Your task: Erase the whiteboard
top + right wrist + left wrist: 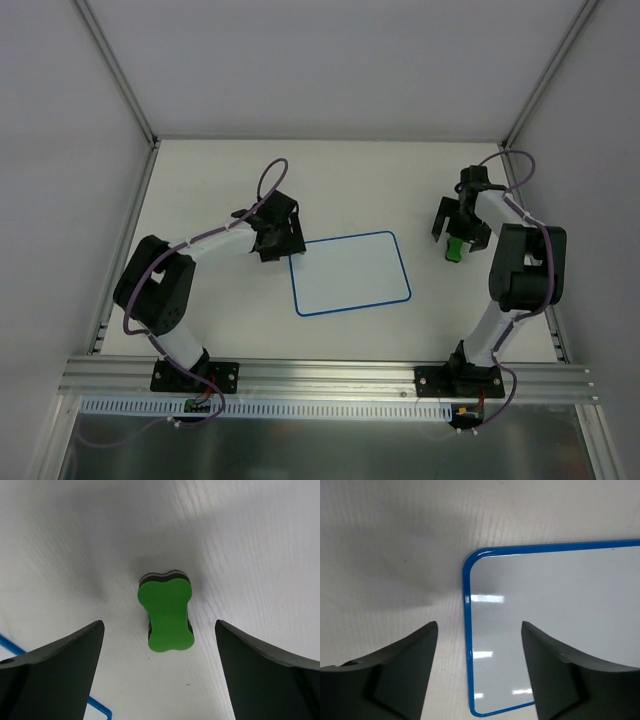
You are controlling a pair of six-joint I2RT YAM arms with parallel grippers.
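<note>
The whiteboard [350, 272] lies flat in the middle of the table [200, 180], its face plain white. My left gripper [479, 630] hangs over its left edge, jaws apart, holding nothing. My right gripper [160, 625] is wide open above the green eraser [167, 615], which lies on the table right of the board, not touched.

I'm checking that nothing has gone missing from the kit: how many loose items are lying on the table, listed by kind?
Whiteboard: 1
Green eraser: 1
Total: 2
</note>
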